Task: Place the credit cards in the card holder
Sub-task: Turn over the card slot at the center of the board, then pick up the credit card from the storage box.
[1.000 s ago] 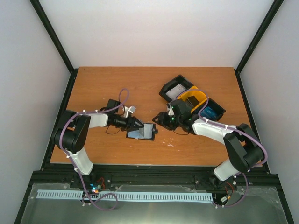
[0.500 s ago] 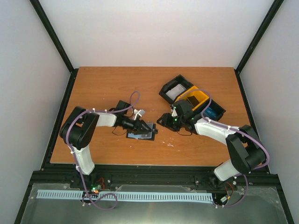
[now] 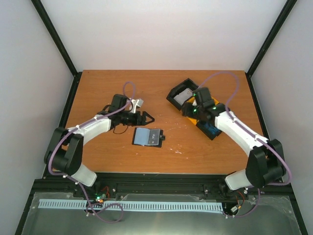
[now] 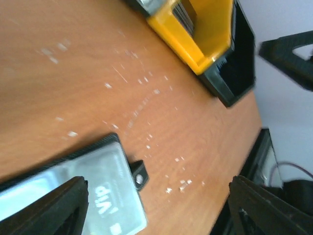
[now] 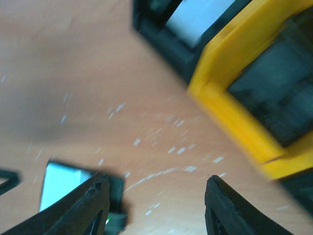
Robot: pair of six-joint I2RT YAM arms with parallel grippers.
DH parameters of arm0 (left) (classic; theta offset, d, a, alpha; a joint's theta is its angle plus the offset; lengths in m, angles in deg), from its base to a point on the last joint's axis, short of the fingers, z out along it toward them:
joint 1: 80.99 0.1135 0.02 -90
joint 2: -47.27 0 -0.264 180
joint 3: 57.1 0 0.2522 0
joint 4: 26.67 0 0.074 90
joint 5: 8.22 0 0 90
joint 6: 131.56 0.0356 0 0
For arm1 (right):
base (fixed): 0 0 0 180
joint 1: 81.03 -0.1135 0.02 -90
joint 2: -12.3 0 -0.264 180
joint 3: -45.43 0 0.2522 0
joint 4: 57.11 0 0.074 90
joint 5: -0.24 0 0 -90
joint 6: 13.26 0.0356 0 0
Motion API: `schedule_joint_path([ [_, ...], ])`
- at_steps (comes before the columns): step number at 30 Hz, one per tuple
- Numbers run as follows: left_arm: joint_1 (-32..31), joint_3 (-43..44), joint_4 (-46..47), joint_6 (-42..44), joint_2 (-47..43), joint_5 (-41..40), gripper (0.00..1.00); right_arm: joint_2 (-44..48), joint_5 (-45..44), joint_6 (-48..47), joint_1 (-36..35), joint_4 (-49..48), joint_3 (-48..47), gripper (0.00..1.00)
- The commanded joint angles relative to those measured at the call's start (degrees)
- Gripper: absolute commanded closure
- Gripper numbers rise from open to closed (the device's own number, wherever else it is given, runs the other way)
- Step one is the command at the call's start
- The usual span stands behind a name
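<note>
Top view: the left gripper (image 3: 145, 117) has backed off the card holder (image 3: 156, 137), with its claw spread and empty. The holder lies open mid-table with a pale blue card (image 3: 142, 137) on it. The right gripper (image 3: 191, 106) has swung away from the holder to over the tray (image 3: 171, 98) (more cards there).

Left wrist: fingers wide apart, nothing between them. The "Vip" card face and the holder's tab lie just below.

Right wrist: fingers apart and empty, the yellow compartment ahead.

Judgement: one card has been delivered and released. I cannot tell whether it is seated in a pocket. The next fetch looks to be starting.
</note>
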Motion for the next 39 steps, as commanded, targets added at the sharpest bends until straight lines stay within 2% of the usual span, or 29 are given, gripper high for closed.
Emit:
schedule_joint_path([
  [1, 3.1, -0.5, -3.0, -0.5, -6.0, -13.0, 0.16, 3.5, -8.8, -9.7, 7.7, 9.8, -4.6, 0.45],
  [4, 5.1, -2.6, -3.3, -1.1, -8.4, -15.7, 0.01, 4.5, -9.9, -15.1, 12.5, 13.3, -6.5, 0.44],
  [8, 6.6, -4.7, -4.7, -0.9, -9.7, -16.7, 0.0, 4.8, -8.7, -19.3, 19.5, 17.3, -7.1, 0.42],
  [13, 8.0, -7.2, -4.9, 0.2, -10.7, -16.8, 0.0, 2.0, 0.3, -21.2, 27.3, 21.9, -5.3, 0.43],
  [17, 9.2, -6.1, -6.0, 2.0, -9.2, -15.3, 0.0, 0.1, -0.6, -22.8, 28.0, 20.1, -4.1, 0.45],
  [26, 9.5, -3.9, -6.3, 5.1, -7.1, -16.1, 0.01, -13.6, -5.9, -28.4, 28.0, 19.3, -10.6, 0.54],
  [35, 9.6, -1.3, -7.9, 8.3, -6.0, -18.9, 0.01, -21.2, -10.2, -36.2, 27.9, 19.1, -15.7, 0.51],
  [39, 9.7, -1.1, -8.0, 8.7, -6.1, -20.2, 0.01, -23.1, -8.6, -38.7, 28.0, 19.3, -15.8, 0.49],
])
